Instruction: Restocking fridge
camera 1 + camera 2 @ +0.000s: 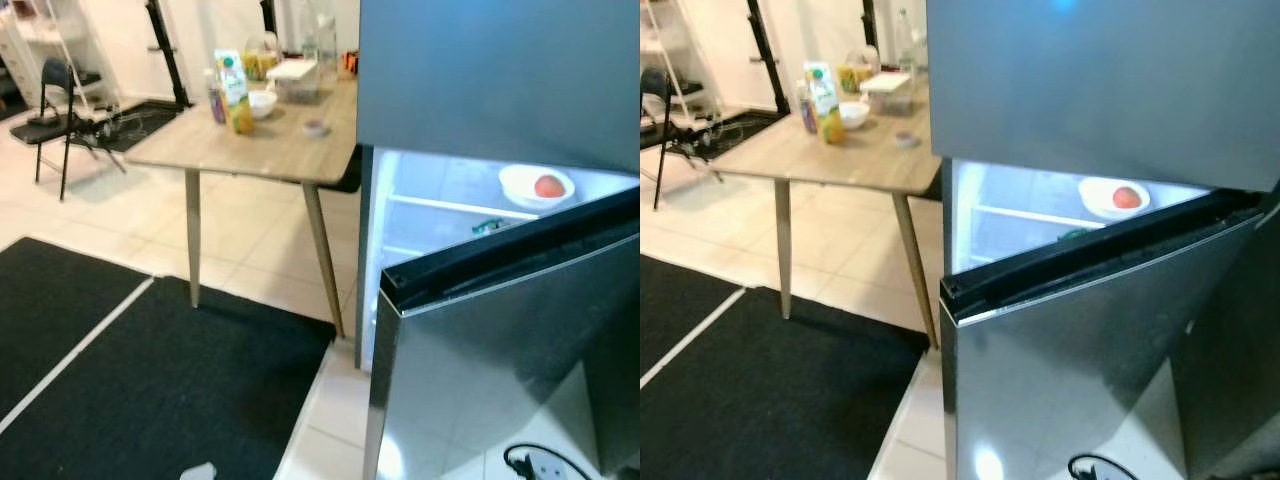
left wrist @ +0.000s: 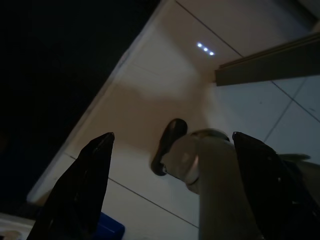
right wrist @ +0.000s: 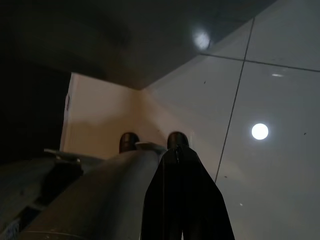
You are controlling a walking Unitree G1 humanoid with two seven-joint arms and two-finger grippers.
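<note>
Fridge [image 1: 500, 70], grey and steel-fronted, at the right of the head views. Its lower door [image 1: 500, 370] stands ajar, swung out toward the camera, with a black gasket along its top edge. Behind it the lit compartment is open to view: a white bowl [image 1: 536, 186] holding a reddish round fruit [image 1: 549, 186] sits on the upper glass shelf [image 1: 450, 208], toward the right. A small dark-green item lies on the shelf just below the bowl; its kind cannot be told.

To the fridge's left, nearly touching its side, a light wooden table [image 1: 270, 150] on slanted legs. On the far part of its top: a juice carton [image 1: 233, 90], upright; a small white bowl [image 1: 262, 103] beside it; a clear lidded container [image 1: 293, 78]; bottles behind, blurred. A small round object [image 1: 315, 127] lies alone nearer the fridge.

Floor: pale tiles, with a black mat [image 1: 150, 380] crossed by a white stripe in front of the table. A black folding chair [image 1: 55, 105] stands at the far left. A black cable [image 1: 535, 462] is on the robot's right arm, in front of the door.

Left gripper [image 2: 172, 192], left wrist view: fingers spread wide, empty, hanging over tile and the mat edge, the robot's leg and foot between them. Right gripper [image 3: 185, 200], right wrist view: fingers pressed together, holding nothing, hanging over glossy tile beside the robot's leg.
</note>
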